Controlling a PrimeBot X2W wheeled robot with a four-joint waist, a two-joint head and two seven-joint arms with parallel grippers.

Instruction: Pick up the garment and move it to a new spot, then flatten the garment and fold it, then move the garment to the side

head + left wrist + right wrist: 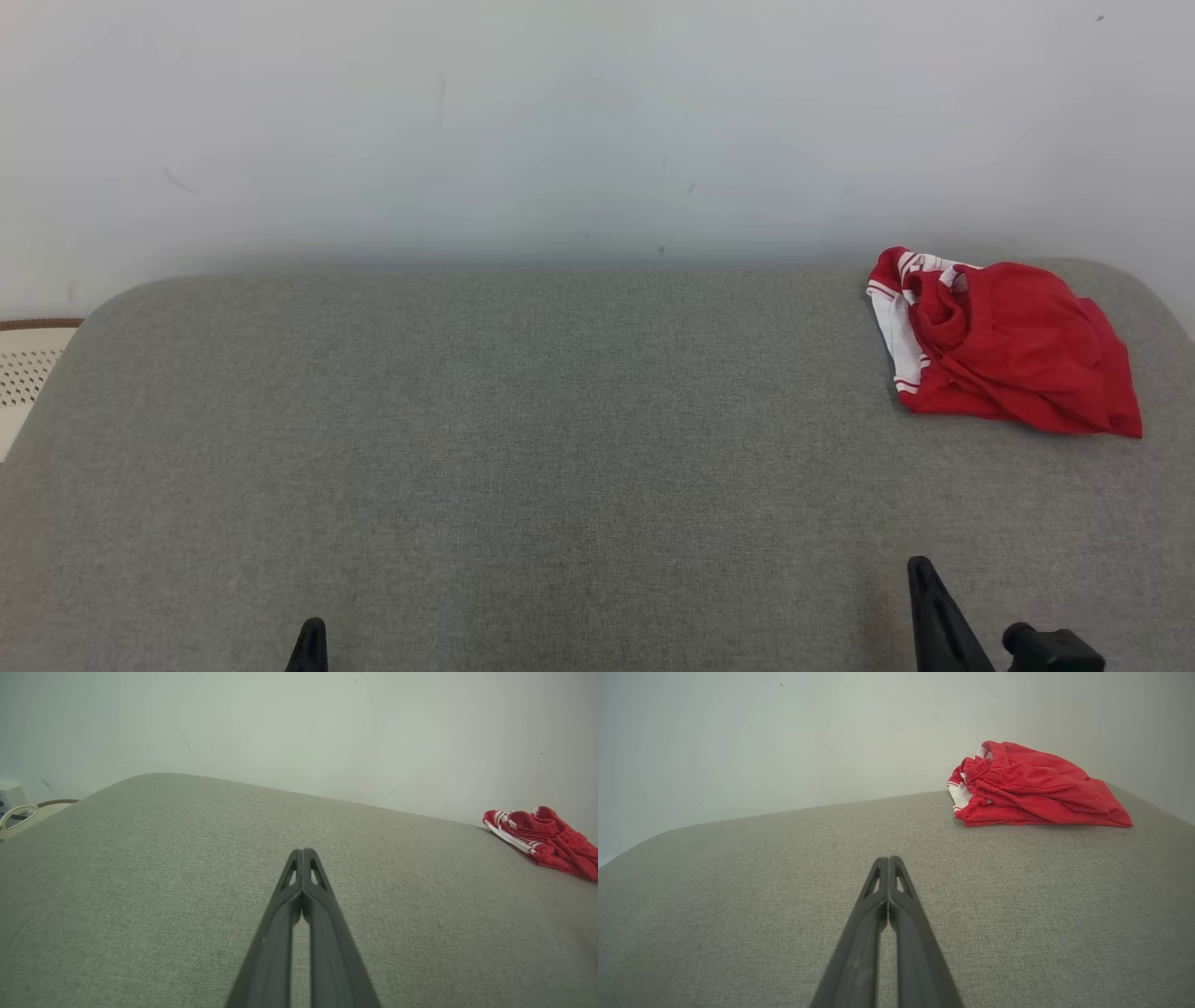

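Note:
A red garment [1004,341] with white striped trim lies in a crumpled heap at the far right corner of the grey padded surface [523,448]. It also shows as the red garment [544,840] at the right edge of the left wrist view and as the garment [1031,786] ahead and to the right in the right wrist view. My left gripper [311,625] sits low at the near edge, shut and empty; its tips [302,851] meet. My right gripper [920,565] is near the front right, well short of the garment, shut with nothing held; its tips [888,859] touch.
A pale wall [597,121] rises right behind the surface. A cream perforated object with a brown rim [28,359] sits beyond the left edge, and a white box with a cable [14,807] stands beside it. The wide middle of the grey surface lies bare.

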